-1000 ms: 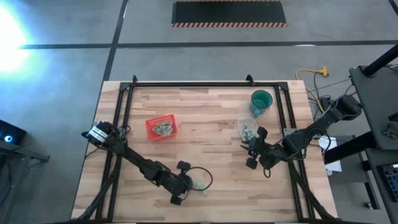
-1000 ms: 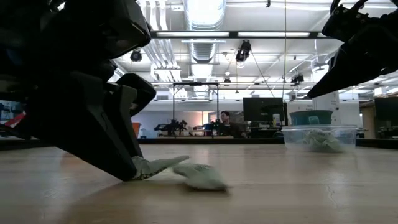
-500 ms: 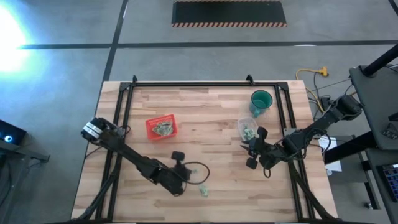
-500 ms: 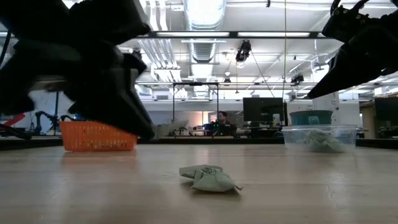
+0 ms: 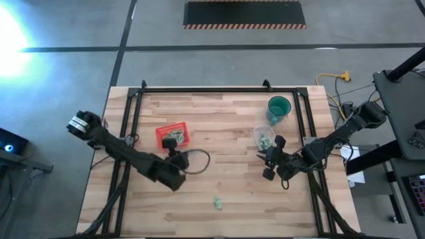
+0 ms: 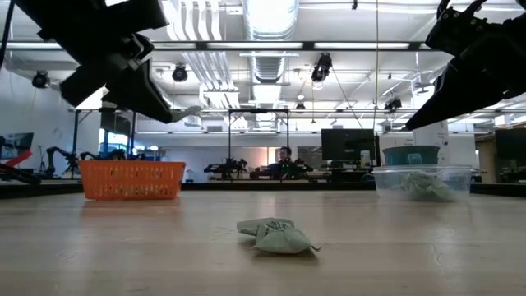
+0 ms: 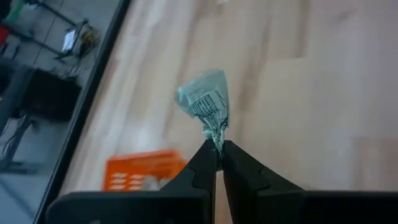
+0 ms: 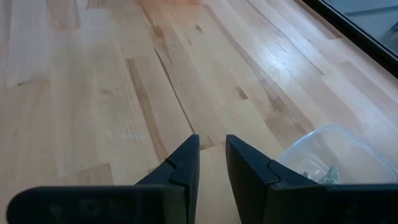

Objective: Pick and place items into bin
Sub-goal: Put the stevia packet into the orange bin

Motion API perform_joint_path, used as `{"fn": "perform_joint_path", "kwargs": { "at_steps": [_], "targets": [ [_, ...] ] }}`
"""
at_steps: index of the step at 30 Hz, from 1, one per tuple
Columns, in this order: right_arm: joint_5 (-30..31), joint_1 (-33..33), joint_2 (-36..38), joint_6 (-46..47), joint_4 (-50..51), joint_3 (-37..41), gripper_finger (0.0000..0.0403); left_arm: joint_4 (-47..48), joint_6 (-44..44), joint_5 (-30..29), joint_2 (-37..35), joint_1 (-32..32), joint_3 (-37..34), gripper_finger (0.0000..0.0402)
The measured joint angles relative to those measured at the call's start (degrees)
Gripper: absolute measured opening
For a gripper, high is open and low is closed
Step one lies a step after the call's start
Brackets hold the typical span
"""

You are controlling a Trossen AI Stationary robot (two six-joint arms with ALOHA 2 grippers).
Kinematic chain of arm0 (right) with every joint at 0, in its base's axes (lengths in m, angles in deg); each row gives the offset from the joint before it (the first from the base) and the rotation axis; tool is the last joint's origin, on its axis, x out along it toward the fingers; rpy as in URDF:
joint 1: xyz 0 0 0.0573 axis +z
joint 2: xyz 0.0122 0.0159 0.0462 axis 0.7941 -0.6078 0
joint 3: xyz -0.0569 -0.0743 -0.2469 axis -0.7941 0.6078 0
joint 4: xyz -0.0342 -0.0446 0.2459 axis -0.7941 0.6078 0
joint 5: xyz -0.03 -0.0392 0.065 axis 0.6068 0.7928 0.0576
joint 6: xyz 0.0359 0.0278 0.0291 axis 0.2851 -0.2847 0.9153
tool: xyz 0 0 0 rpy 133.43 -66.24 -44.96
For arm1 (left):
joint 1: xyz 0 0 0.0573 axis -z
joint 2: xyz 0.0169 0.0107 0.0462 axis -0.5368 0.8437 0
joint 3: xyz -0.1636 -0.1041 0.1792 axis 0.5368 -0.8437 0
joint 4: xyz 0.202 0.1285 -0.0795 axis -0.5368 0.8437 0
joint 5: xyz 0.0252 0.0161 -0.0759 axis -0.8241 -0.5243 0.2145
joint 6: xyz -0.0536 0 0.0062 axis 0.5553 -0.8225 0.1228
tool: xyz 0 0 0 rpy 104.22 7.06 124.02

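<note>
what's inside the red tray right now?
The red tray holds a small heap of pale green-and-white wrappers, seen from above. The left gripper, shut on another wrapper, overlaps its near edge, so that strip is hidden. The count cannot be told.

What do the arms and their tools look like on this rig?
Both arms are dark, jointed links. The left arm has a silvery cap at its base and a black cable looping near the left tool. The right tool has two flat, dark, wedge-shaped fingers.

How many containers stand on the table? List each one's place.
3: red tray left of centre, clear tub right of centre, teal cup just beyond the tub. None seems hidden.
</note>
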Motion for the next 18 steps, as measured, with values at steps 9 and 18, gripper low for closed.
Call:
{"fn": "perform_joint_path", "kwargs": {
  "at_steps": [9,18],
  "targets": [
    [0.01,0.02,-0.02,-0.06,-0.35,0.19,0.0068,3.73,0.04,-0.15,-8.99,-9.25,-8.13,0.0002],
    [0.01,0.01,-0.02,-0.15,-0.45,0.56,0.0068,3.32,3.41,0.27,-12.53,-15.51,-14.16,0.0027]
  ]
}}
